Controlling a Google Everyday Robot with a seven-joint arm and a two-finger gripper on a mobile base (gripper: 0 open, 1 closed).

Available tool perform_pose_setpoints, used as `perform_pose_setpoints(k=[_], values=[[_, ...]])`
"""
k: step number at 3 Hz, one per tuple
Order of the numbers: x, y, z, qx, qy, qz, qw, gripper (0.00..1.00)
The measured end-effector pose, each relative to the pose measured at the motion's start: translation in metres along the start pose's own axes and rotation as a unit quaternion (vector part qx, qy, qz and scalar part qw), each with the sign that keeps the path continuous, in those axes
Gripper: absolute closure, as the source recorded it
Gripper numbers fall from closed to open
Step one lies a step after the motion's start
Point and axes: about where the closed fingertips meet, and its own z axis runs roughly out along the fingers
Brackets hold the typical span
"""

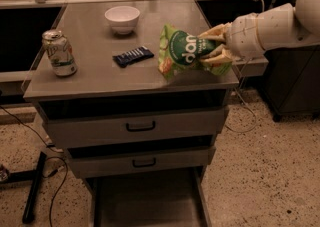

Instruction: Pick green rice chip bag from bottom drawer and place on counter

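The green rice chip bag (184, 51) with white "dang" lettering hangs over the right part of the counter (95, 66), just above or touching its surface. My gripper (216, 47) reaches in from the right and is shut on the bag's right end. The bottom drawer (145, 201) stands pulled out at the foot of the cabinet, its floor bare where visible.
On the counter stand a white bowl (122, 18) at the back, a drink can (59, 52) at the left and a small dark blue wrapper (133, 56) in the middle. Two upper drawers with black handles (140, 127) are closed. Cables lie on the floor at left.
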Motion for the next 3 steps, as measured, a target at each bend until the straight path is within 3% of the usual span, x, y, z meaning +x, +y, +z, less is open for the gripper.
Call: perform_pose_setpoints(k=[1, 2, 3], values=[[0.009, -0.020, 0.012, 0.023, 0.002, 0.043, 0.9988, 1.00], [0.018, -0.031, 0.022, 0.061, 0.029, 0.093, 0.9933, 1.00], [0.034, -0.045, 0.039, 0.101, 0.062, 0.136, 0.9836, 1.00]])
